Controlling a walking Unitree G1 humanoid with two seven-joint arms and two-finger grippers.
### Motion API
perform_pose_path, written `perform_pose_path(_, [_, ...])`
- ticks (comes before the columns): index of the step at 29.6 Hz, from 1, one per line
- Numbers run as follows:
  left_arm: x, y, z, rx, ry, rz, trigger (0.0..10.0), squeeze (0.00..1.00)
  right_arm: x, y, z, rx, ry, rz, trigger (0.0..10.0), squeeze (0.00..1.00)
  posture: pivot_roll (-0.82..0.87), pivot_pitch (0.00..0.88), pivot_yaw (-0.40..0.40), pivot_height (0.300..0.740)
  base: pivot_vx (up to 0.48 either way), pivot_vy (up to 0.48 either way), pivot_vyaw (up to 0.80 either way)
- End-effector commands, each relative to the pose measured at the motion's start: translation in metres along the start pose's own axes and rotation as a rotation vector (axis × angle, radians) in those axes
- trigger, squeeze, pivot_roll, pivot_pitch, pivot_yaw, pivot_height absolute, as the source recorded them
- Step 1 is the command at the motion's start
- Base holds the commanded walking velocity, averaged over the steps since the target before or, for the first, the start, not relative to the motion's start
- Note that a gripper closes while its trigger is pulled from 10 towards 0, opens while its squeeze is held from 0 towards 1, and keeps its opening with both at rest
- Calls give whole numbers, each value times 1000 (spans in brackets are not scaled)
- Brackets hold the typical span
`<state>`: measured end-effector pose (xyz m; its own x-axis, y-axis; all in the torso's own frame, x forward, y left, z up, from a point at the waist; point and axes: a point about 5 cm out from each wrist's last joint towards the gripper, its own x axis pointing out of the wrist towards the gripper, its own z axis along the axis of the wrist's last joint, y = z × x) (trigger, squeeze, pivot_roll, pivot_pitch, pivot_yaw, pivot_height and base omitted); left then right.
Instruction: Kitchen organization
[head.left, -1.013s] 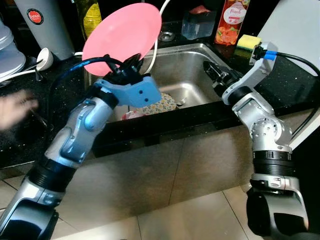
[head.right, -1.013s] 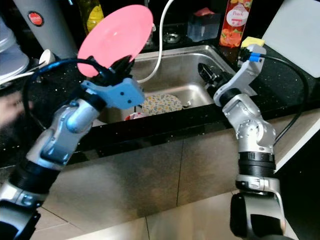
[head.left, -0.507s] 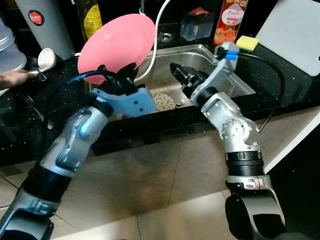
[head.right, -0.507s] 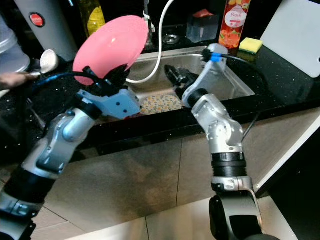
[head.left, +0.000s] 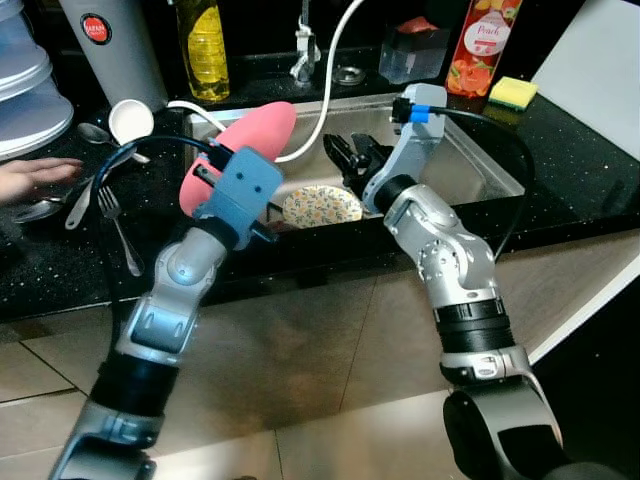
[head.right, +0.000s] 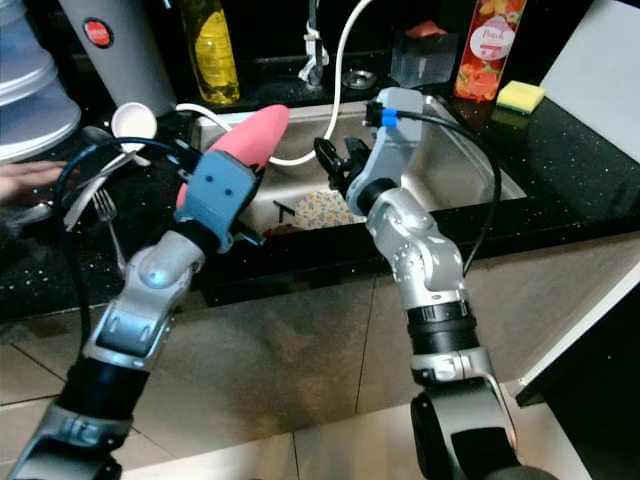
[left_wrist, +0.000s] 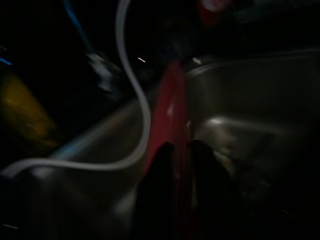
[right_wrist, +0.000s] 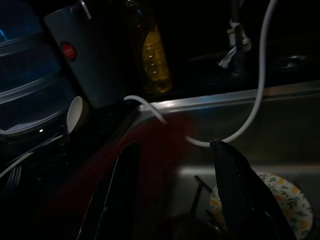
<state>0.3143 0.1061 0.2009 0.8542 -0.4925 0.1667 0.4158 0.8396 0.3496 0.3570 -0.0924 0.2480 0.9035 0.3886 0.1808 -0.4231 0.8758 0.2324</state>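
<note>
A pink plate (head.left: 252, 142) stands edge-on above the sink's left rim. My left gripper (left_wrist: 178, 156) is shut on its lower edge, one black finger on each face, behind the blue wrist housing (head.left: 240, 187). Just right of the plate, my right gripper (head.left: 350, 155) hangs open over the steel sink (head.left: 470, 172), and nothing lies between its spread fingers (right_wrist: 239, 186). A floral plate (head.left: 322, 205) lies on the sink bottom.
A person's hand (head.left: 35, 177) rests on the black counter at far left, near forks and spoons (head.left: 115, 225) and a white cup (head.left: 130, 120). A white hose (head.left: 330, 80) loops over the sink. Bottles (head.left: 208, 50), a sponge (head.left: 512, 93) and a grey canister (head.left: 110, 45) line the back.
My left arm lowered the pink plate and turned it from face-on to edge-on. My right gripper swung left across the sink to beside it. The camera also shifted.
</note>
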Motion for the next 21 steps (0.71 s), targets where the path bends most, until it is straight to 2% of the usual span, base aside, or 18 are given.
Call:
perform_pose_path(1, [-2, -2, -3, -61, 8, -21, 10000, 1000, -3, -3, 1, 8, -15, -32, 10000, 0, 68, 0, 30, 740, 0, 0, 0])
perform_pose_path(4, [-3, 4, -1, -89, -10, -8, 10000, 1000, -6, -3, -1, -1, -18, -30, 10000, 0, 66, 0, 36, 740, 0, 0, 0])
perform_pose_path(10, [-4, 18, -4, -66, 2, 50, 10000, 1000, -6, -5, -4, 13, -18, -59, 10000, 0, 72, 0, 32, 740, 0, 0, 0])
perform_pose_path(11, [-6, 26, -7, -52, 15, 87, 10000, 1000, -6, -4, -5, 16, -20, -52, 10000, 0, 80, 0, 35, 740, 0, 0, 0])
perform_pose_path(12, [-14, 43, -11, -25, 38, 171, 10000, 1000, -5, 0, -4, 10, -26, -32, 10000, 0, 92, 0, 39, 740, 0, 0, 0])
perform_pose_path(13, [-14, 43, -11, -25, 38, 171, 10000, 1000, -5, 0, -4, 10, -26, -32, 10000, 0, 92, 0, 39, 740, 0, 0, 0])
perform_pose_path(15, [-26, 57, -19, -10, 81, 254, 10000, 1000, -6, -2, -3, 5, -27, -33, 10000, 0, 97, 0, 28, 740, 0, 0, 0])
perform_pose_path(17, [-30, 60, -22, -7, 97, 274, 10000, 1000, -6, -3, -3, 4, -26, -37, 10000, 0, 97, 0, 28, 740, 0, 0, 0])
perform_pose_path(18, [-36, 64, -27, 11, 119, 295, 10000, 0, -6, -5, -4, 4, -21, -40, 10000, 0, 108, 0, 13, 740, 0, 0, 0])
perform_pose_path(19, [-36, 64, -27, 11, 119, 295, 10000, 0, -6, -5, -4, 4, -21, -40, 10000, 0, 108, 0, 13, 740, 0, 0, 0])
perform_pose_path(21, [-59, 83, -38, 41, 165, 414, 10000, 0, -6, -5, -7, -4, -5, -22, 10000, 0, 127, 0, 7, 740, 0, 0, 0])
